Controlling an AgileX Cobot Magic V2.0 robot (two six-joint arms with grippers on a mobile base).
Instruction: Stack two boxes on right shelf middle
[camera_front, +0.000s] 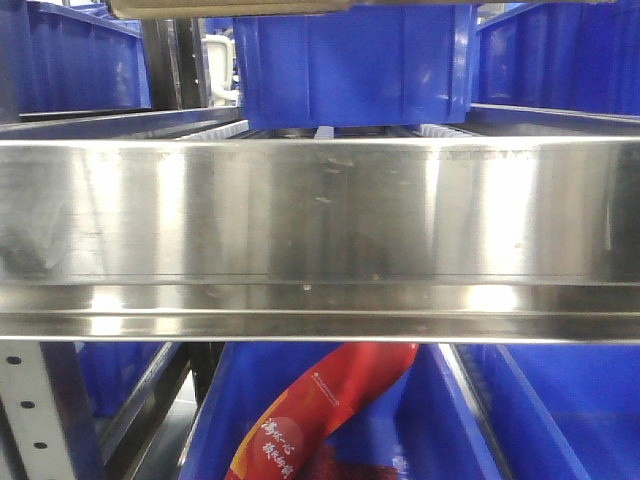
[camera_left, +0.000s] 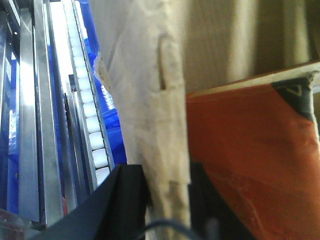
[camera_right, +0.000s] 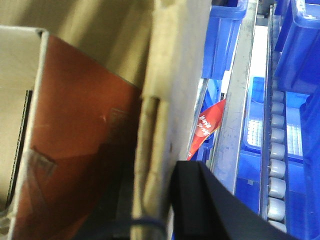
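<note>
On the left, the left wrist view shows the left pincer (camera_left: 167, 192) with its black fingers (camera_left: 127, 200) either side of a wall of the large plain brown corrugated cardboard box (camera_left: 155, 100), pinching that wall at its upper rim. Beside it to the left runs a track of white rollers (camera_left: 90, 115) and the steel uprights of the rack. To the right of the gripped wall the box's inside shows an orange-red surface (camera_left: 250, 160).

In the middle, the front view is filled by the broad, shiny stainless-steel shelf (camera_front: 320, 220) rim. A blue plastic bin (camera_front: 350, 65) sits behind and above it, and a red printed bag (camera_front: 320, 400) lies in a bin below. A brown edge at the very top may be the box, held above this rim.

On the right, the right pincer (camera_right: 160, 200) likewise pinches a cardboard wall (camera_right: 170, 75), with one black finger (camera_right: 200, 200) outside it.

The box looks light but bulky, and its thin wrinkled walls will likely flex, so holding opposite walls at their upper rims, as both arms do, seems soundest. A lone edge might buckle or tear. A second box is not visible.
</note>
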